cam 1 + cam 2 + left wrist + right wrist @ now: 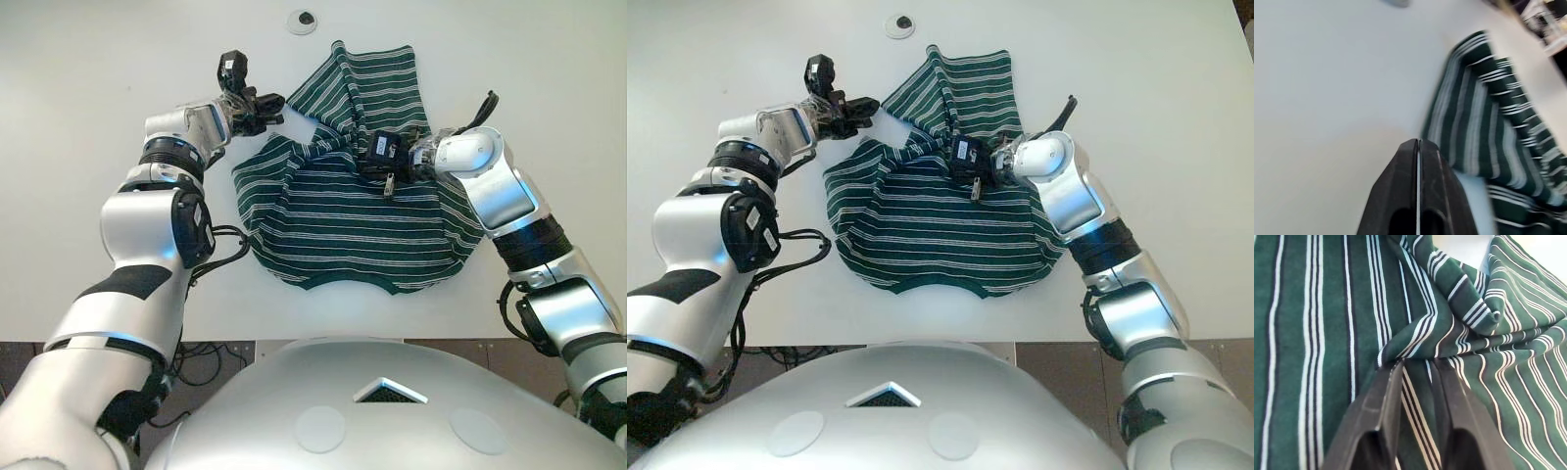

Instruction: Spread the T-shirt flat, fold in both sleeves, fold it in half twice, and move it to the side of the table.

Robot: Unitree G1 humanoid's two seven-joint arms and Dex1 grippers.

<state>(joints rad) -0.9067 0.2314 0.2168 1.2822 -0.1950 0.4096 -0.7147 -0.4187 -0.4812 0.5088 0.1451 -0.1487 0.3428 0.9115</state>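
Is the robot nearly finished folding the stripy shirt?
Not nearly. Nothing looks done: the green white-striped T-shirt lies bunched on the white table. In hand: the right end effector pinches its twisted middle; the left end effector sits shut beside it. Left: flattening, sleeves, both folds, moving aside.

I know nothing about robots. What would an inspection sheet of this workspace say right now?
Surface: plain white table.
Job's things: dark green T-shirt with white stripes, crumpled, upper part bunched and twisted, not yet flat.
Clutter: small round white disc with dark centre, beyond the shirt.
Grippers: left gripper just left of the shirt, fingers shut, empty; right gripper down on the bunched middle.
Cables: black cable loop at left elbow; black cable by right wrist.
Surroundings: dark floor below the table's near edge.
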